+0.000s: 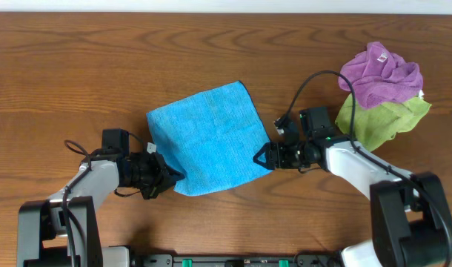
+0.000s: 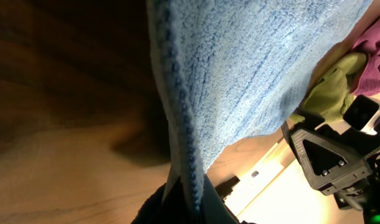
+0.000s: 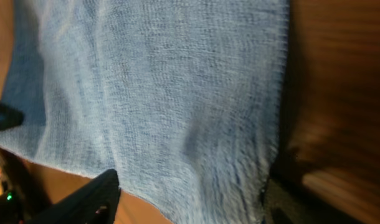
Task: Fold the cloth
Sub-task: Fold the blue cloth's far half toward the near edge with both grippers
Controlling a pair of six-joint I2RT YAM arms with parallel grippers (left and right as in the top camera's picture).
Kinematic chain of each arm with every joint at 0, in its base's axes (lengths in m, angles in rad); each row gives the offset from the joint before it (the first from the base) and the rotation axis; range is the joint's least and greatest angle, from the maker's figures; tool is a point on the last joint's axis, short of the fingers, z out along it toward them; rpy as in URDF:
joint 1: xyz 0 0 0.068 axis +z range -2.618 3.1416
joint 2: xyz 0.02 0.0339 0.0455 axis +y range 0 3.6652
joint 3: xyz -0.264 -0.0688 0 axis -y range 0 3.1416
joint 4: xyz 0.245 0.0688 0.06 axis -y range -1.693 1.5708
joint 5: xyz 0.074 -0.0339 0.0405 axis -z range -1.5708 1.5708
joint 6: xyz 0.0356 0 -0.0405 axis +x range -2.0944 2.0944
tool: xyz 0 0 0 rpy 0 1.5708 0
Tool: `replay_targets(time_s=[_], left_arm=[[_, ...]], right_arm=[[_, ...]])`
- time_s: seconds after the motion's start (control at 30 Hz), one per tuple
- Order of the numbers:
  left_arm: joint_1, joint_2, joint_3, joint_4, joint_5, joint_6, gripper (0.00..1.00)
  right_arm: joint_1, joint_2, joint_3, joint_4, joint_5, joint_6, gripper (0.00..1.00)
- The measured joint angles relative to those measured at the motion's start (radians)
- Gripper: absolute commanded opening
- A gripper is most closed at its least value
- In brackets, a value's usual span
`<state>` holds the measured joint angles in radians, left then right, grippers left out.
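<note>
The sky-blue cloth lies spread on the wooden table, turned slightly. My left gripper is at its lower-left edge and is shut on the hem. In the left wrist view the stitched edge of the cloth runs down into the closed jaws. My right gripper is at the cloth's right corner. In the right wrist view its fingers are apart, with the cloth lying between them.
A crumpled purple cloth sits on a light green cloth at the right, just behind my right arm. Both show in the left wrist view: the green and the purple. The table's front edge is well behind both grippers.
</note>
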<state>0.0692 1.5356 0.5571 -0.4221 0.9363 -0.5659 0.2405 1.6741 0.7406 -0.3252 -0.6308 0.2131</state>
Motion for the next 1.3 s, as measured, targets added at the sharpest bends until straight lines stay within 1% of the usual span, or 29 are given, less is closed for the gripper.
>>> replay_targets(time_s=[0.03,0.07,0.1,0.13,0.3,0.37,0.47,0.63,0.8,0.9,1.07,1.3], left_arm=[[0.0,0.0,0.0,-0.003,0.0,0.003,0.06],[0.0,0.0,0.0,-0.008,0.0,0.006,0.06],[0.0,0.0,0.0,-0.013,0.0,0.011,0.06],[0.0,0.0,0.0,-0.018,0.0,0.014,0.06],[0.009,0.0,0.0,-0.023,0.023,0.026,0.06],[0.025,0.0,0.001,-0.027,0.045,0.039,0.06],[0.05,0.0,0.02,-0.114,0.056,0.082,0.06],[0.089,-0.007,0.069,-0.301,0.046,0.201,0.06],[0.094,-0.011,0.084,-0.388,0.029,0.285,0.06],[0.095,-0.011,0.084,-0.393,0.021,0.309,0.06],[0.094,-0.012,0.084,-0.35,0.022,0.3,0.06],[0.094,-0.012,0.088,-0.19,0.021,0.185,0.06]], right_arm=[[0.004,0.008,0.002,0.005,-0.009,0.0,0.49],[0.01,0.014,0.002,0.009,-0.006,0.0,0.34],[0.015,0.021,0.002,0.008,-0.005,0.003,0.12],[0.02,0.029,0.001,0.005,0.003,0.008,0.01],[0.029,0.032,-0.009,-0.031,0.025,0.016,0.01],[0.029,-0.001,-0.012,-0.084,0.031,0.017,0.01],[0.029,-0.086,-0.014,-0.151,0.038,0.018,0.01],[0.029,-0.247,-0.014,-0.239,0.041,0.018,0.01],[0.029,-0.365,-0.014,-0.299,0.041,0.018,0.01],[0.03,-0.412,-0.014,-0.283,0.058,0.026,0.01],[0.032,-0.417,-0.015,-0.163,0.106,0.047,0.01],[0.034,-0.327,-0.015,0.019,0.134,0.076,0.01]])
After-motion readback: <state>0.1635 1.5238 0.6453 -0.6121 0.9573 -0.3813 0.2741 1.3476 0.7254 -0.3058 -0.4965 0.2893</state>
